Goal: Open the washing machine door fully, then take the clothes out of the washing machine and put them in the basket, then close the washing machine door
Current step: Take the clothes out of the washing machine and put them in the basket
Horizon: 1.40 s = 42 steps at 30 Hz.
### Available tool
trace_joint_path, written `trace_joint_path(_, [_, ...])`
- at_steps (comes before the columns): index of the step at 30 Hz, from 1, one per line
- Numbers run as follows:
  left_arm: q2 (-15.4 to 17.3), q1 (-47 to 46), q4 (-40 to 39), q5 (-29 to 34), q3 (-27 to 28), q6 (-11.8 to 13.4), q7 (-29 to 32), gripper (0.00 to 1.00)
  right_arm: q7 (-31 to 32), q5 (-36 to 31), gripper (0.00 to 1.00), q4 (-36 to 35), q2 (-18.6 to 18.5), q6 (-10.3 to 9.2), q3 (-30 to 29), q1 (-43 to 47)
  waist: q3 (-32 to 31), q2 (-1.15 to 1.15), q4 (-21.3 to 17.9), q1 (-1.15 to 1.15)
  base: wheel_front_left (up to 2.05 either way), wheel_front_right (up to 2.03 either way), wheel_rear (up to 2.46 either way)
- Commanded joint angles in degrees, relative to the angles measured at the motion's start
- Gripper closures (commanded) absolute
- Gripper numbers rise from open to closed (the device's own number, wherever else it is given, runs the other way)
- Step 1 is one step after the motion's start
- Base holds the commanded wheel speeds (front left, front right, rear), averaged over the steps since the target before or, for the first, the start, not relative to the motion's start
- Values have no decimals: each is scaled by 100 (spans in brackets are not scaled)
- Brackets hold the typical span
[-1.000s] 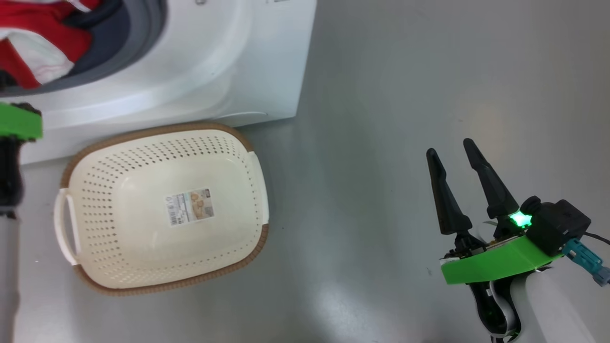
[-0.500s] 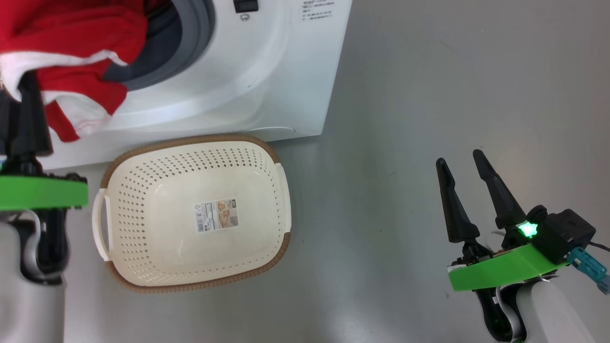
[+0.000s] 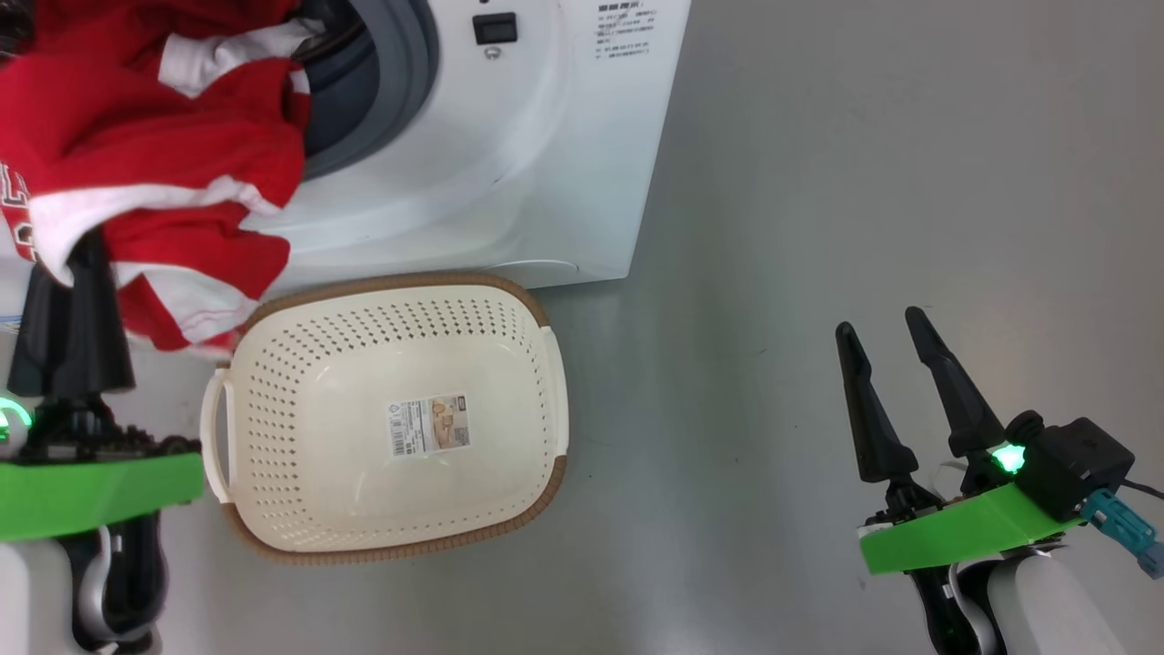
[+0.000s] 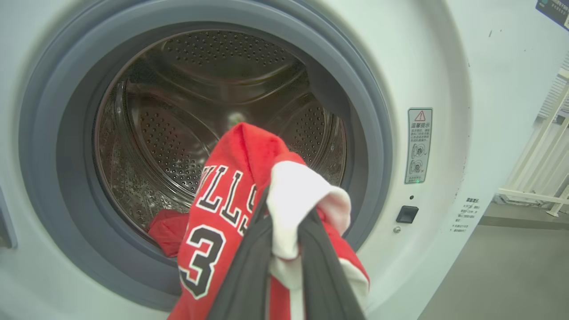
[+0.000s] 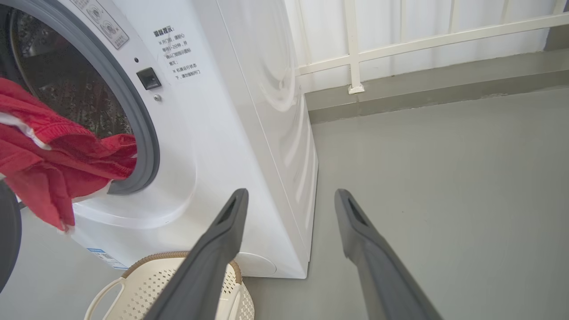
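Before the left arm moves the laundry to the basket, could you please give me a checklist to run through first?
1. Grip: left gripper shut on the red jersey: ok.
2. Jersey clear of the drum: not ok, part of it lies at the drum's lip.
3. Jersey above the basket: not ok, it hangs beside the far left corner.
4. Basket upright and empty: ok.
5. Idle right gripper open, apart from the basket: ok.
6. More garments in the drum: cannot tell.
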Motion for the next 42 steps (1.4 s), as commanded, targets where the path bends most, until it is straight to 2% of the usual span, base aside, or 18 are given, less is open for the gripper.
trace_joint_path(1, [102, 115, -266, 62, 205, 9, -29, 100, -36, -51, 0, -125, 3, 37, 124, 72, -2, 0, 6, 0, 0, 0, 0])
trace_joint_path(4, [14, 213, -396, 25, 204, 9, -29, 100, -36, -54, 0, -134, 3, 37, 125, 71, 15, 0, 13, 0, 0, 0, 0])
trace_joint_path(9, [-27, 324, -140, -38, 99, 9, -29, 100, -36, -45, 0, -141, 3, 37, 166, 38, 101, 0, 5, 0, 0, 0, 0])
trace_joint_path(22, [103, 262, 1350, -165, -497, 9, -29, 100, -36, 12, 0, -232, 3, 37, 224, -147, 584, 0, -120, 0, 0, 0, 0])
trace_joint_path(42, [346, -860, 3686, -499, -1275, 9, -29, 100, -36, -85, 0, -437, 3, 37, 246, -470, 1675, 0, -135, 0, 0, 0, 0])
